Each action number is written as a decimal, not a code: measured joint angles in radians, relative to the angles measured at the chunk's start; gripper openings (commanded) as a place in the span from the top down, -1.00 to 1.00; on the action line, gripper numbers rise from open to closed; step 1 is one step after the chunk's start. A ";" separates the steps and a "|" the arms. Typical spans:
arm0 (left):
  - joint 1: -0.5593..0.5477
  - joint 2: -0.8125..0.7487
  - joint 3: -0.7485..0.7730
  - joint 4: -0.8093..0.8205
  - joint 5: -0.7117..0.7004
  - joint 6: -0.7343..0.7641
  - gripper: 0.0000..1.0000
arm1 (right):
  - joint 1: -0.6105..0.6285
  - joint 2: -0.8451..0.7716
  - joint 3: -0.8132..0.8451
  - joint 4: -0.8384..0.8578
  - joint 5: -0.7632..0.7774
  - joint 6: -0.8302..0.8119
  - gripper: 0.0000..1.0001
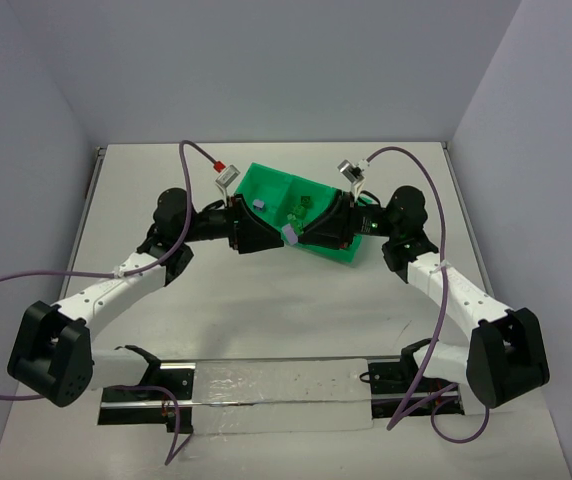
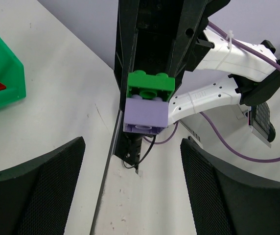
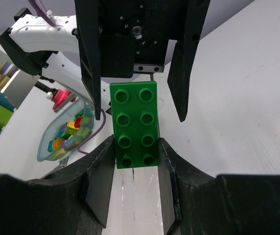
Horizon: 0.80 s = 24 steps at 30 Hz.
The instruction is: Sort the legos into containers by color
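Top external, green tray, green legos inside

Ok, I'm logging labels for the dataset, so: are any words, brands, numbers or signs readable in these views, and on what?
None can be read. The studs of the green brick in the right gripper show no legible lettering; the green tray carries no visible marking.

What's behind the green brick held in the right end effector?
A lavender brick is joined to the green brick, seen from the left wrist. The right wrist view shows only the green studded face; the lavender one is covered there.
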<state>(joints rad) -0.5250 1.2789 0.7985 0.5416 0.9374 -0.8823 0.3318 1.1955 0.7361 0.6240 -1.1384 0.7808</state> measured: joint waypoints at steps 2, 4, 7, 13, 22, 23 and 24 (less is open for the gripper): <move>-0.006 0.005 0.010 0.000 -0.007 -0.001 -0.65 | 0.005 0.003 0.000 0.003 -0.001 0.000 1.00; -0.014 0.008 0.021 0.000 -0.013 -0.002 -0.62 | 0.011 0.006 0.000 0.003 -0.001 0.000 1.00; -0.028 0.010 0.035 0.000 -0.018 -0.003 -0.54 | 0.015 0.008 0.000 0.003 -0.001 0.000 1.00; -0.049 0.015 0.059 -0.001 -0.022 -0.005 -0.23 | 0.016 0.011 0.000 0.003 0.000 0.000 1.00; -0.060 0.024 0.076 -0.063 -0.051 0.029 1.00 | 0.017 0.014 0.002 -0.018 -0.010 -0.018 1.00; -0.060 0.024 0.080 -0.077 -0.054 0.036 1.00 | 0.017 0.014 0.002 -0.020 -0.009 -0.019 1.00; -0.061 0.023 0.084 -0.091 -0.059 0.045 1.00 | 0.016 0.014 0.002 -0.023 -0.006 -0.019 1.00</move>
<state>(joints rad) -0.5859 1.3024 0.8825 0.4502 0.8789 -0.8372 0.3477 1.2095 0.7383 0.6011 -1.1445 0.7621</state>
